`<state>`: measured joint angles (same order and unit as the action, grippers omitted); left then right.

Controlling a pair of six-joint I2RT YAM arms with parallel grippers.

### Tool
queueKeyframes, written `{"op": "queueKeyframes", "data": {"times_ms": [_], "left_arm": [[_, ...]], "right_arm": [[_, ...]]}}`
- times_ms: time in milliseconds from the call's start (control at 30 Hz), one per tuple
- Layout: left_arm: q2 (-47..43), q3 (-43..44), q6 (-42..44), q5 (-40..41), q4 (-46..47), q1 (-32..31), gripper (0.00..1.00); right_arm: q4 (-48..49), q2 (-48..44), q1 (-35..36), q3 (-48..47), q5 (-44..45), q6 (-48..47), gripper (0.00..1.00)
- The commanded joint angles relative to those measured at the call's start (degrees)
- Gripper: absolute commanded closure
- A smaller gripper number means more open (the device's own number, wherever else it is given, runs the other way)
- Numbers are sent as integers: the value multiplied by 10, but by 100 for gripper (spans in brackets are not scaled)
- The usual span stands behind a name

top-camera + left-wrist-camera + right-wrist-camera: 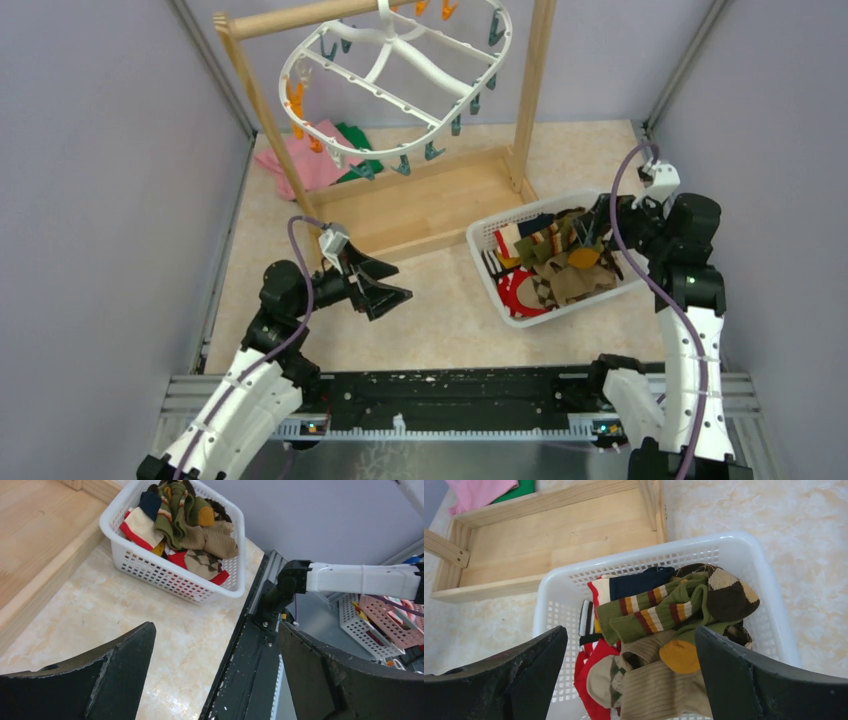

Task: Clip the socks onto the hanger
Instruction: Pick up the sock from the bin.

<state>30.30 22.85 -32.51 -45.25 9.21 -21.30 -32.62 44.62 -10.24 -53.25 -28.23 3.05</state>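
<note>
- Left gripper [403, 282]: held well above the bare table [440, 330], near-left of centre, elbow folded, fingers pointing right toward the basket [480, 240]. Jaws spread wide, nothing between them.
- Right gripper [588, 230]: forearm raised along the right side, wrist bent left, poised over the basket's far-right part. Jaws wide apart, empty, straddling the heap in the wrist view.
- Socks [649, 615]: piled in the white slotted basket, right of centre. On top, olive with striped bands, argyle, navy with red-white cuff, tan, red.
- Hanger [505, 40]: white oval ring hung tilted from the wooden rack's [420, 205] pole, slightly left of centre. Teal clips [433, 152] and orange clips [296, 100] dangling, all bare.
- Hard to make out: right fingertips lost against dark socks in the top view, contact with the pile not readable. Hanger's far rim cut off by the top edge. Lower socks buried.
- Around: pink cloth [320, 150] and green cloth [355, 140] flat behind the rack, partly hidden by its left post. Rack's base tray between left gripper and hanger.
</note>
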Motion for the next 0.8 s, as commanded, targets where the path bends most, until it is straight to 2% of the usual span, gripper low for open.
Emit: {"op": "queueKeyframes", "data": {"times_ms": [0,100,267,500,700,767], "left_arm": [[13,18,37,42,-9,-7,1],[6,11,29,64,-7,-8,1],[2,-35,-13,80,53,-7,1],[1,-63,-52,97,102,-7,1],[-6,-103,-89,111,189,-6,1],[-3,-112,-97,107,208,-7,1]], "right_arm": [[16,-8,-7,-8,-23,-9,1],[15,-10,-7,-7,-36,-25,1],[5,-6,-7,-9,-84,-85,1],[-49,15,-6,11,-297,-266,1],[-139,41,-6,14,-401,-438,1],[-134,48,-6,18,-409,-437,1]]}}
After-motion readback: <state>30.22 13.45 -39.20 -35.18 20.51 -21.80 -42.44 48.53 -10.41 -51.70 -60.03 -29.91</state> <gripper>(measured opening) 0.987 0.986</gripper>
